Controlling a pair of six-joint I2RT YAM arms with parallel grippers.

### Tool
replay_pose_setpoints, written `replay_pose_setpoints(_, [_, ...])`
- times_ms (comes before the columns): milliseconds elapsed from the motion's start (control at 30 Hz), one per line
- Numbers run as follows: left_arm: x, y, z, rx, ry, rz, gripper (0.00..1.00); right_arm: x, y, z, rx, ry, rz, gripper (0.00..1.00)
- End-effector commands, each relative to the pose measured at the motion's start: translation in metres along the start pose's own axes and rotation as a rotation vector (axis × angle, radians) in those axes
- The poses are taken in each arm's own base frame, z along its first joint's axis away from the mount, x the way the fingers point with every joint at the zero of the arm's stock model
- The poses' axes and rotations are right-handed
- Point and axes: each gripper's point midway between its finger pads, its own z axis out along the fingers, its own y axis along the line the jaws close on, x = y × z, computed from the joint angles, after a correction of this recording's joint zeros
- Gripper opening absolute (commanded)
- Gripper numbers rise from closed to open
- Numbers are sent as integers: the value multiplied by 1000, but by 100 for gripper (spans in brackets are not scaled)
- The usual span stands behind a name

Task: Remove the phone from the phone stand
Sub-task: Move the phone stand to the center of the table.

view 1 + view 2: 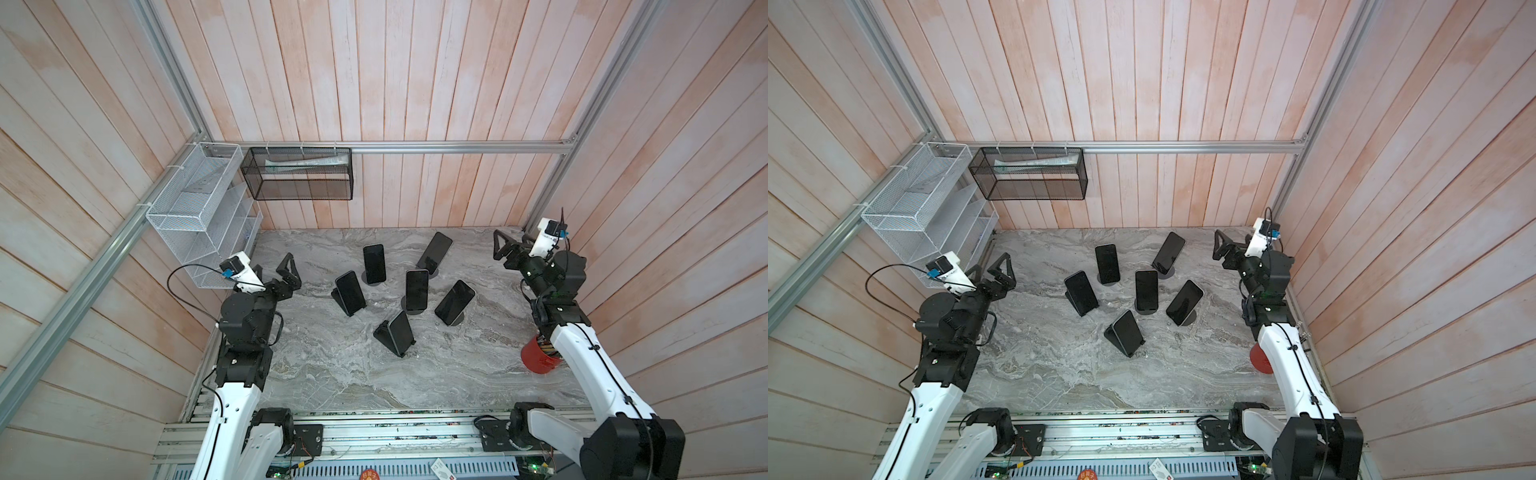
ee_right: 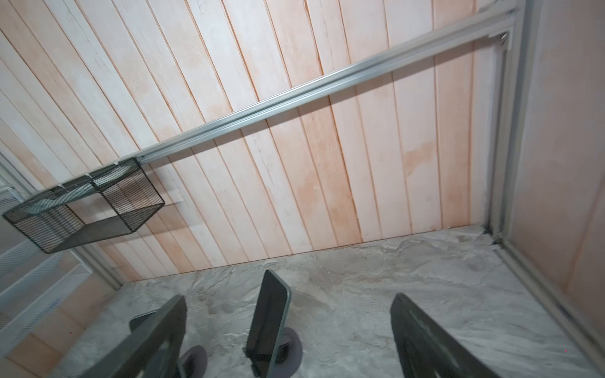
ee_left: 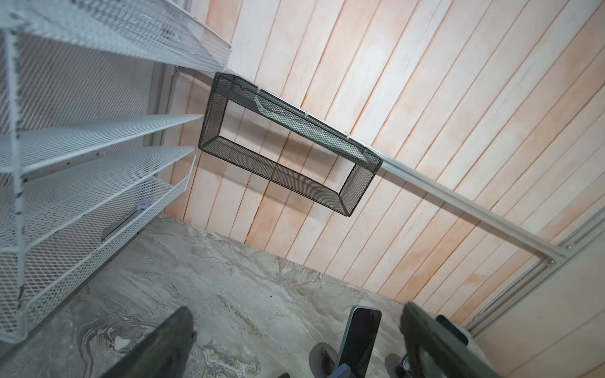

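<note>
Nearest me, one phone [image 1: 401,331] is leaning on a dark wedge stand [image 1: 383,334]; five more are propped behind it, crowded together on the marble table [image 1: 332,374]. The left gripper [image 1: 279,270] is hovering off to one side, jaws spread wide and empty, and the right gripper [image 1: 503,248] is hanging near the back corner, equally wide, holding nothing. My worry is the crowding: an arm reaching into the cluster could be clipping a neighbouring phone [image 1: 417,289] and toppling it, or dragging a light stand along if the lift comes at an angle.
</note>
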Motion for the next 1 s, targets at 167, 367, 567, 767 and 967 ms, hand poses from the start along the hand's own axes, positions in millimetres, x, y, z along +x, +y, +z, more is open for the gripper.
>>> replay_pose_setpoints(167, [40, -1, -22, 66, 110, -188, 100, 13, 60, -2, -112, 132, -34, 88])
replay_pose_setpoints(367, [64, -17, -27, 126, 292, -231, 100, 35, 99, -13, -157, 241, -101, 80])
replay_pose_setpoints(567, [115, -24, -43, 184, 515, -307, 96, 89, 166, -54, -400, 360, -140, 77])
replay_pose_setpoints(767, [140, -22, -55, 202, 577, -387, 94, 165, 187, -94, -493, 519, -176, 78])
replay_pose_setpoints(967, [147, -15, -56, 181, 562, -403, 93, 211, 180, -112, -535, 613, -94, 55])
